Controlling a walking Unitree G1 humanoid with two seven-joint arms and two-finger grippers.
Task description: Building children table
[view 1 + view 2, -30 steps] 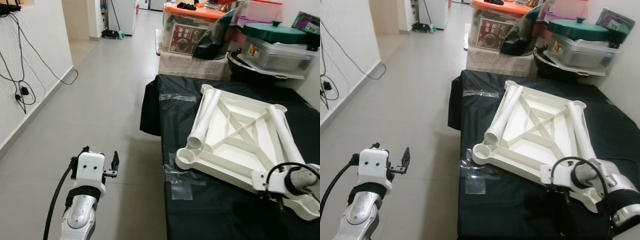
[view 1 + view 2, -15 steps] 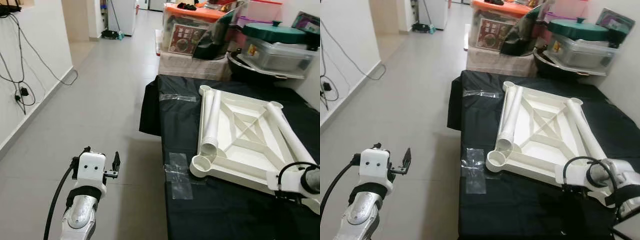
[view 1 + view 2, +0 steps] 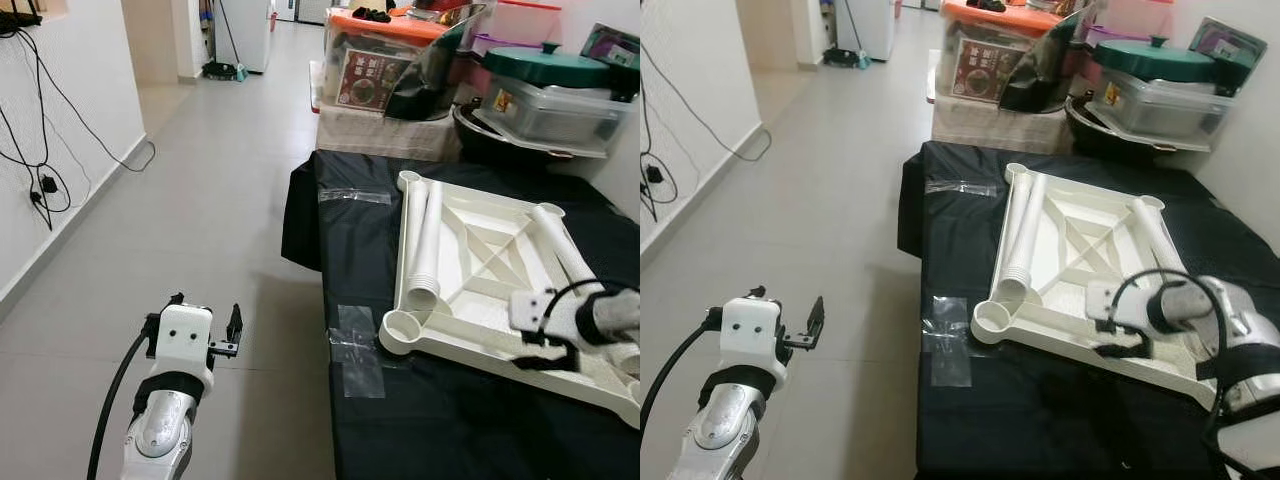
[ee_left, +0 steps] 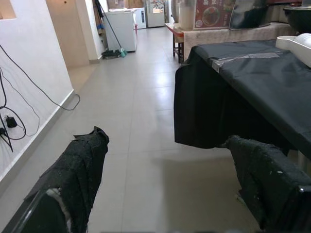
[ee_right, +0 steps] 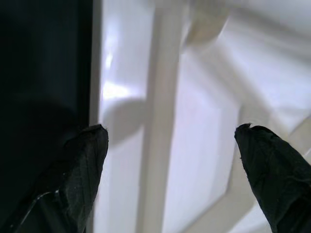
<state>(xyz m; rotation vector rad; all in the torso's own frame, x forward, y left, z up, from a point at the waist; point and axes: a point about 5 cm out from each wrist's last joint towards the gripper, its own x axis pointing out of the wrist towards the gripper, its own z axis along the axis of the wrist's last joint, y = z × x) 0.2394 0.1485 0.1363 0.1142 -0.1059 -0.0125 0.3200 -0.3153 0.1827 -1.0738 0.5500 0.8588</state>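
On the black-draped table the upturned white tabletop is lying, a loose leg resting inside it. Above its near rail the right gripper is hovering, fingers spread wide and empty; it should straddle that rail squarely before closing. Left gripper is idling, open, away from the tabletop.

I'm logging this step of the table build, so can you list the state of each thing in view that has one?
White table top: upside down on the black-covered table, ribs facing up.
Left table leg: lying flat on the table top, not fitted.
Right table leg: lying flat too.
Near corner socket: empty.
Right gripper: open, over the table top's near rim.
Left gripper: open, holding nothing, over the floor.
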